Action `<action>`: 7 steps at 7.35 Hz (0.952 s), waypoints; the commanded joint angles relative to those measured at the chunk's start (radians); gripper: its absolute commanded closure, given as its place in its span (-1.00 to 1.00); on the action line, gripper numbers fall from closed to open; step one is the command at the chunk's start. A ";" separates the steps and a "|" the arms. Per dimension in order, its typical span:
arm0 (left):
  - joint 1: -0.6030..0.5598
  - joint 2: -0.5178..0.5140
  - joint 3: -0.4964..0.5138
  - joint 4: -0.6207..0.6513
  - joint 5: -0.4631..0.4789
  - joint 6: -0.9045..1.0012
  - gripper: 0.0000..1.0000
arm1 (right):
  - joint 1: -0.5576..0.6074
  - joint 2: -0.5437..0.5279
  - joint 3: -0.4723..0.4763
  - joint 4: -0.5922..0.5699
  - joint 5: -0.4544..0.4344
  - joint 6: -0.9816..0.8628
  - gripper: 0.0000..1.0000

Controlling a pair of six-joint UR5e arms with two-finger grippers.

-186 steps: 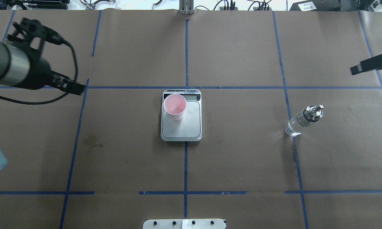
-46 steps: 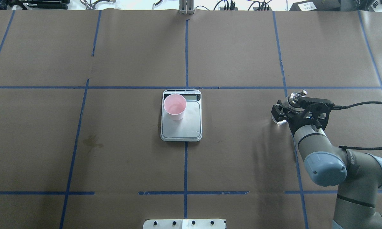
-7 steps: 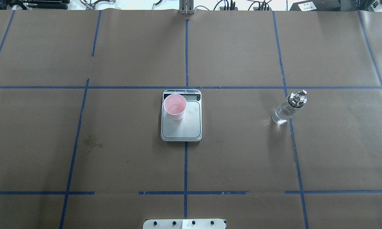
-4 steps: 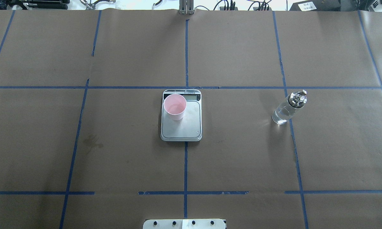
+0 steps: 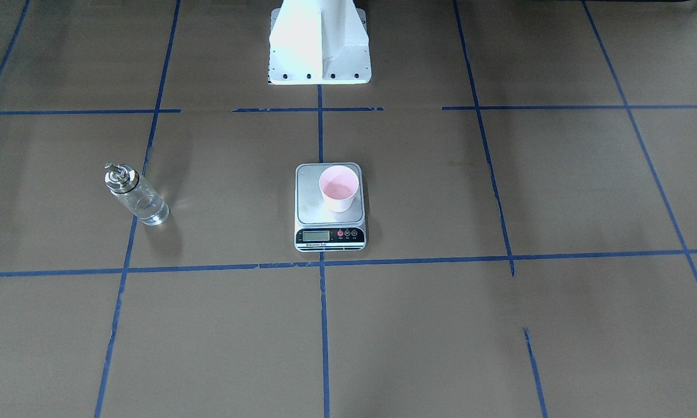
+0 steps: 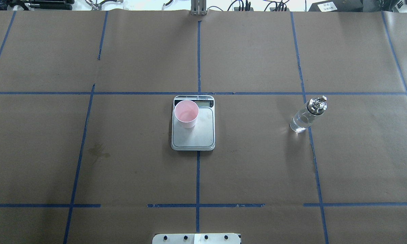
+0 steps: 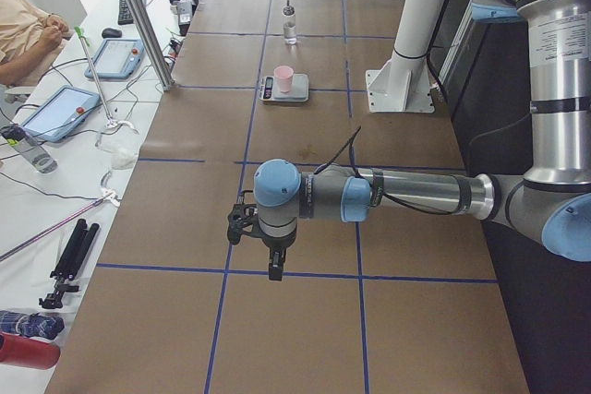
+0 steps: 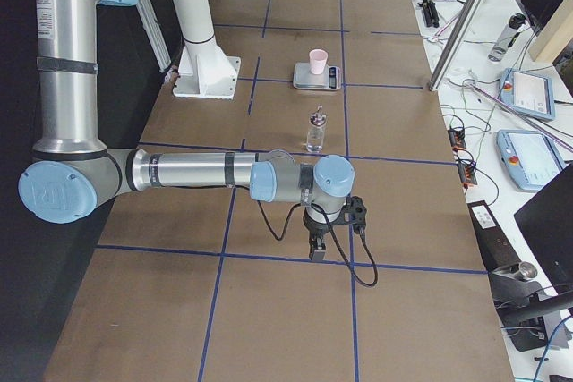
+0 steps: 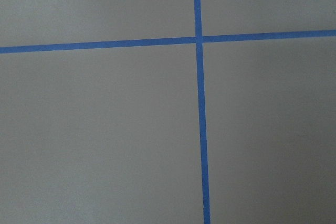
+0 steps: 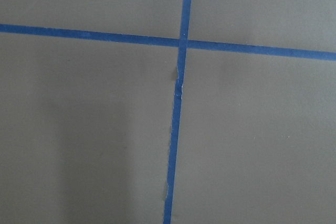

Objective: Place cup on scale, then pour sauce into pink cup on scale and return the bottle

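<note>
Left gripper (image 7: 273,267): seen only in the left side view. It hangs pointing down over the left end of the counter (image 6: 129,162), above a blue tape line (image 7: 305,273) and well apart from the scale. Its fingers are wide open. The left wrist view shows only brown paper and 1 tape cross.

Scale (image 6: 198,137): flat on the counter at the centre, where 2 tape lines meet. Its display strip faces away from the robot.

Cup (image 6: 186,114): upright on the scale's plate, at the corner on the robot's left, next to the display strip. In the overhead view its rim overlaps the left end of that strip. The inside bottom looks glossy in the front view; the level is too small to read.

Bottle (image 6: 304,116): upright on the counter, well to the right of the scale, its base just beside a tape line. The spout is on top. Clear sauce (image 6: 299,122) fills the lower part of the glass.

Right gripper (image 8: 315,248): seen only in the right side view. It points down over the right end of the counter, well apart from the bottle. Its fingers are wide open. The right wrist view shows paper and 1 tape cross.
</note>
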 commanded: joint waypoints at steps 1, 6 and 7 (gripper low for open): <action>0.000 -0.001 0.008 -0.013 0.006 -0.001 -1.00 | 0.000 0.000 0.000 0.000 -0.002 0.001 -1.00; 0.000 -0.004 0.017 -0.022 0.005 0.001 -1.00 | 0.000 0.001 -0.002 0.000 -0.002 0.004 -1.00; 0.000 -0.006 0.020 -0.027 0.005 0.001 -1.00 | 0.000 0.001 -0.002 0.000 -0.002 0.004 -1.00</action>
